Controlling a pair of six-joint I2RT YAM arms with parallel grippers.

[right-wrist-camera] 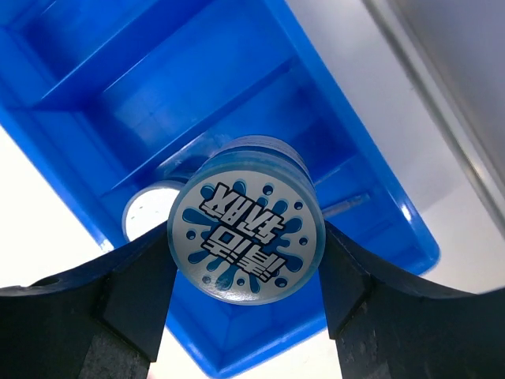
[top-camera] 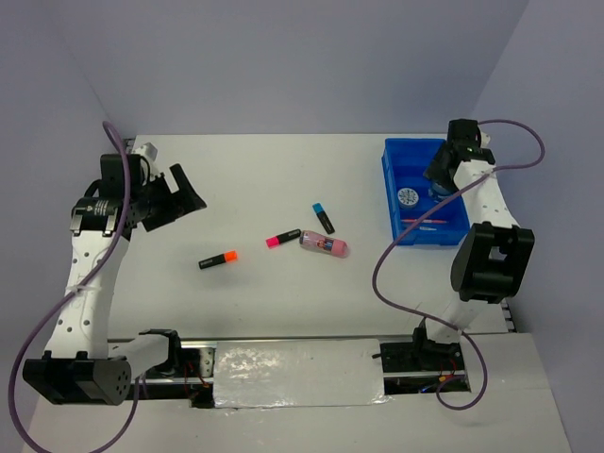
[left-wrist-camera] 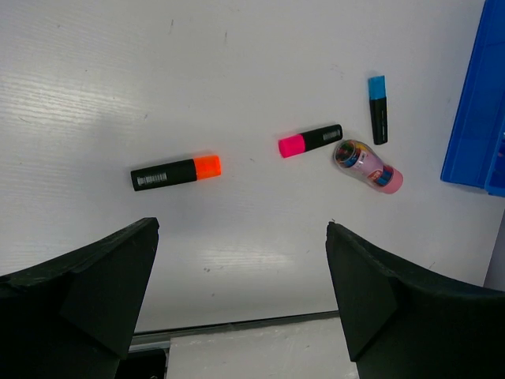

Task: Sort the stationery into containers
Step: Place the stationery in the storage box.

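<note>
Grips a patterned disc (right-wrist-camera: 246,237) in the right claw (right-wrist-camera: 248,264) over the blue tray (right-wrist-camera: 71,150). Holds the left claw (left-wrist-camera: 241,229) wide apart above the desk (left-wrist-camera: 237,63)

White flat table (top-camera: 283,179) – four loose items and one container are resting on it. A black highlighter with an orange cap (top-camera: 218,259) is lying left of centre. A black highlighter with a pink cap (top-camera: 282,238) is lying mid-table, its black end just beside a pink patterned tube (top-camera: 324,244). A black highlighter with a blue cap (top-camera: 324,218) is lying near, beyond the tube. A blue rectangular plastic tray (top-camera: 429,237) is sitting far right – well apart.
</note>
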